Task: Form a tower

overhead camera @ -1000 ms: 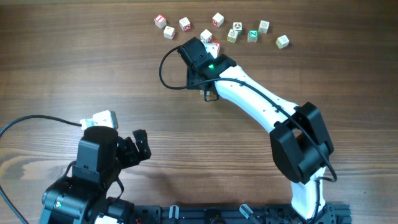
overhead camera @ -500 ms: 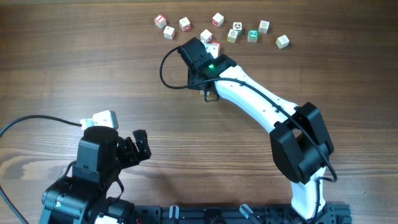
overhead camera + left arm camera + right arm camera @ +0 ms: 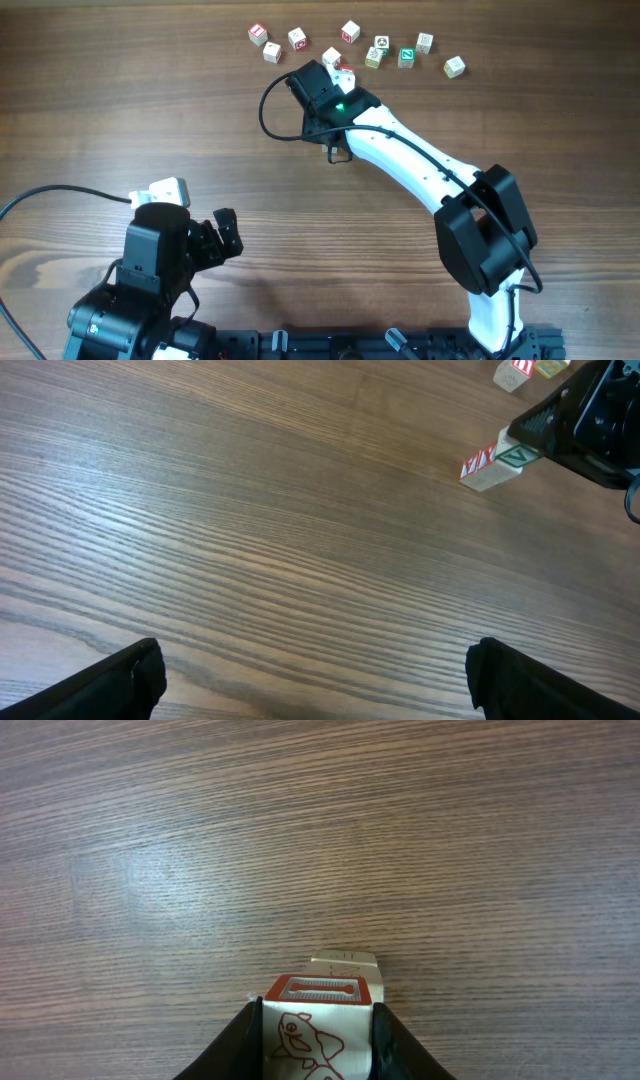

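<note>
**A:** Along the far edge of the table (image 3: 140,130), what do you see?

**B:** Small cubes (image 3: 297,38) in a loose row, most of them apart from each other. One is a green cube (image 3: 406,57), toward the row's right end.

**A:** Are any stacked?

**B:** From above I cannot tell whether one sits on another.

**A:** And the right gripper (image 3: 316,1012)?

**B:** It reaches to the middle of that row, on its near side. Its fingers (image 3: 235,1045) press against both sides of a white cube (image 3: 322,988). The wrist view shows a red animal drawing on the face toward the camera and a red bone in a frame on the next face.

**A:** Is that cube off the wood?

**B:** Yes. A pale cube (image 3: 346,963) sits right beneath it and seems to touch it.

**A:** The left gripper (image 3: 318,660)?

**B:** It is near the front left, well apart from the cubes. Its jaws are spread wide and hold nothing. A black cable (image 3: 60,195) runs from that arm to the table's left edge.
</note>
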Tool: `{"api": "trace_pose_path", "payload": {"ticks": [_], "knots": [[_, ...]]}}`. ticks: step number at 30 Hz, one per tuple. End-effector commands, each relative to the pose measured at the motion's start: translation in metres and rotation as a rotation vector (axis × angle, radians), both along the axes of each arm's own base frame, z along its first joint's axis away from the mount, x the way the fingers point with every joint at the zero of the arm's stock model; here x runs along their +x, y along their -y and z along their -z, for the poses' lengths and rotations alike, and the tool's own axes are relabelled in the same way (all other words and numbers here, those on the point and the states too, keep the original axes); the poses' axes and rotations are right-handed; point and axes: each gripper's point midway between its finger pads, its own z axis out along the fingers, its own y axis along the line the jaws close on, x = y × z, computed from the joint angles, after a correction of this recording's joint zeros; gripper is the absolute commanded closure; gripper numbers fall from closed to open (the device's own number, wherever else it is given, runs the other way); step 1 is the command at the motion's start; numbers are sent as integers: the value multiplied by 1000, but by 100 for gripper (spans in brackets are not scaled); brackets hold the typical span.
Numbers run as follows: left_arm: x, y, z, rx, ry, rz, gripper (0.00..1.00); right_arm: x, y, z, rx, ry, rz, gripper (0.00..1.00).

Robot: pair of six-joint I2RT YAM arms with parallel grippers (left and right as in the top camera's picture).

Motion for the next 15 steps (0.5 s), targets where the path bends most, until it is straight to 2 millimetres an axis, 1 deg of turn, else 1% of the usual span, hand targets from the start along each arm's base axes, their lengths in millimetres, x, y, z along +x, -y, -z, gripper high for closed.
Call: {"api": "trace_pose_path", "payload": {"ticks": [1, 5, 8, 12, 15], "knots": [[0, -2, 0, 7, 4, -7, 0, 1, 3, -19, 19, 37, 43, 78], [0, -2, 0, 7, 4, -7, 0, -1, 5, -18, 22, 25, 66, 83], [0, -2, 0, 7, 4, -7, 0, -1, 5, -19, 26, 27, 72, 83], [1, -2, 0, 7, 4, -7, 0, -1, 7, -19, 60, 22, 162, 83], [0, -2, 0, 7, 4, -7, 0, 2, 8, -20, 63, 39, 187, 83]]}}
